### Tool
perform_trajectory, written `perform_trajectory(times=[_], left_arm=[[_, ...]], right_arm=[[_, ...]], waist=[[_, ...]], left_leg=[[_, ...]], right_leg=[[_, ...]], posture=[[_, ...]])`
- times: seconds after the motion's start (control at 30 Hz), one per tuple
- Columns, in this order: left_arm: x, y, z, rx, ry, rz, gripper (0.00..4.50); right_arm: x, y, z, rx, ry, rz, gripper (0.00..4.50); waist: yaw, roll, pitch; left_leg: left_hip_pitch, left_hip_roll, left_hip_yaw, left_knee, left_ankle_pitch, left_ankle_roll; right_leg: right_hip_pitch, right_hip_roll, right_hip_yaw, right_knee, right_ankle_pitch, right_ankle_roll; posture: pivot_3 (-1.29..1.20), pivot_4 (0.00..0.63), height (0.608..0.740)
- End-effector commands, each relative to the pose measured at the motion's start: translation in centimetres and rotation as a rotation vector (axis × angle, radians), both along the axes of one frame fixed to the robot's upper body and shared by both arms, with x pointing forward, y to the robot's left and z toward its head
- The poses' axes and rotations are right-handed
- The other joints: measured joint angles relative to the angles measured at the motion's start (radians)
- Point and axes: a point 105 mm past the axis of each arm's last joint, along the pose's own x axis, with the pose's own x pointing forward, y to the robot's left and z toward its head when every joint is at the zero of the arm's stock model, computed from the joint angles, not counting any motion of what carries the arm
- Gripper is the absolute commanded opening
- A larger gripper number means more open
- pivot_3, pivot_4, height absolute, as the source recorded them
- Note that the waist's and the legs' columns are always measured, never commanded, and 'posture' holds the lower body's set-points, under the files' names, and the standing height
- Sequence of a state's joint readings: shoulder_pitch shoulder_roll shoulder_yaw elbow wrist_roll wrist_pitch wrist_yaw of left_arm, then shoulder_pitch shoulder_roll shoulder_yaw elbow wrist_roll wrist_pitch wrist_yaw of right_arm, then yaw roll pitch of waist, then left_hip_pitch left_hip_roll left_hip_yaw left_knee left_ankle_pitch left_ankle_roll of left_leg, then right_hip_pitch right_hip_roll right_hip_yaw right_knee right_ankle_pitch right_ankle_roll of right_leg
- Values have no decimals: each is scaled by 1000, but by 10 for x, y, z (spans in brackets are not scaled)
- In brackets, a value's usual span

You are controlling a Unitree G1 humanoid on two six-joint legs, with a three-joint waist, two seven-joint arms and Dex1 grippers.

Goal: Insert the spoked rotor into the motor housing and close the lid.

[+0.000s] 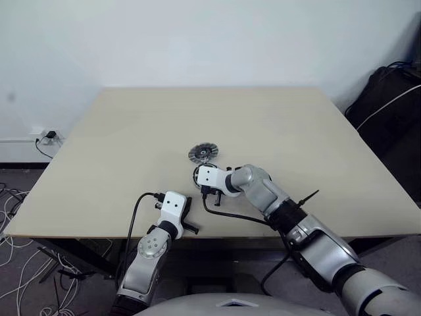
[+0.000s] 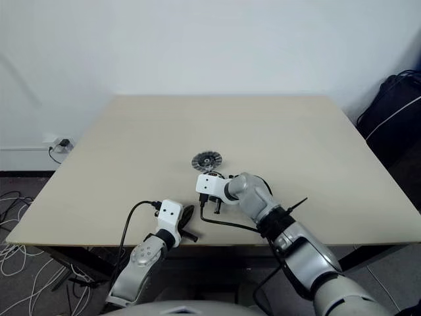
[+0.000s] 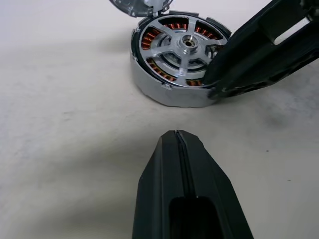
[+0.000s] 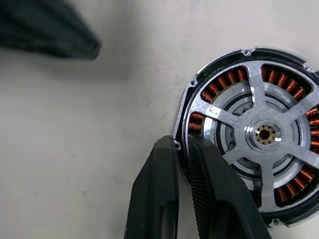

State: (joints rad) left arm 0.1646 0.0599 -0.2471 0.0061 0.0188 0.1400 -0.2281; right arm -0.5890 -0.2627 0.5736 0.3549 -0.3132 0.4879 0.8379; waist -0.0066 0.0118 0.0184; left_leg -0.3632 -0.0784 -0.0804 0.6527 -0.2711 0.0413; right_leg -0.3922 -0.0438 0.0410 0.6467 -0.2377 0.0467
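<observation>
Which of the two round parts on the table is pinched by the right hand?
The motor housing, with copper windings and the spoked rotor seated inside; the right hand clamps its rim. The lid hangs open on its hinge, untouched.

The left gripper [image 3: 177, 137] reaches forward at a shallow downward slant, its two black fingers pressed together. The right gripper [image 4: 182, 144], angled steeply down and toward the left, has its fingers nearly together, pinching a thin rim.

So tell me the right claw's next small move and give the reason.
Probably let go and back off, then go for the lid. The spoked rotor already sits inside the motor housing, the right claw pinches the rim, and the lid hangs open on its hinge.
</observation>
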Motion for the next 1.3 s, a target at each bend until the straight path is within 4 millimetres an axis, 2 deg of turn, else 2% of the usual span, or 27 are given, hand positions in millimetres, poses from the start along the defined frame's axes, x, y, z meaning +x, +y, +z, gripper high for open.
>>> perform_trajectory(times=[0.03,0.17,0.4,0.53,0.67,0.87,1.13,1.3], left_arm=[[4,-5,8,-21,-34,-13,0],[2,-9,7,-29,-23,-27,0],[-2,-14,4,-40,-9,-43,0],[-3,-15,3,-40,-3,-55,0],[-2,-18,3,-39,-1,-76,0],[0,-20,4,-35,-4,-92,0],[0,-15,4,-31,-4,-77,0],[0,-14,4,-31,-4,-72,0]], right_arm=[[3,-11,13,66,-47,-119,97],[-8,-29,21,166,-62,-317,97],[-39,-49,41,289,-28,-513,97],[-57,-50,49,375,40,-631,97],[-70,-40,53,443,110,-685,97],[-67,-30,51,513,193,-803,97],[-54,-34,29,474,214,-940,97],[-47,-18,22,486,239,-936,97]], waist=[[5,0,0],[24,0,0],[39,-1,0],[35,-1,1],[31,-1,1],[28,-1,1],[24,0,1],[24,0,1]], left_leg=[[0,0,0,0,0,0],[-3,0,-1,0,-1,1],[-12,0,-2,2,-1,2],[-14,0,-2,3,-1,1],[-14,0,-2,4,-1,1],[-14,0,-2,6,-1,1],[-14,0,-2,5,-1,1],[-13,0,-2,7,0,1]], right_leg=[[0,0,0,0,0,0],[-1,-1,0,-2,0,0],[-8,-1,0,-2,0,0],[-10,-1,0,-2,0,0],[-10,0,0,-1,0,1],[-10,0,-1,-1,1,2],[-10,0,-2,-1,1,2],[-8,0,-3,-1,2,3]], posture=[[0,0,740],[0,0,740],[0,0,740],[0,0,740],[0,0,740],[0,0,740],[0,0,740],[0,0,740]])
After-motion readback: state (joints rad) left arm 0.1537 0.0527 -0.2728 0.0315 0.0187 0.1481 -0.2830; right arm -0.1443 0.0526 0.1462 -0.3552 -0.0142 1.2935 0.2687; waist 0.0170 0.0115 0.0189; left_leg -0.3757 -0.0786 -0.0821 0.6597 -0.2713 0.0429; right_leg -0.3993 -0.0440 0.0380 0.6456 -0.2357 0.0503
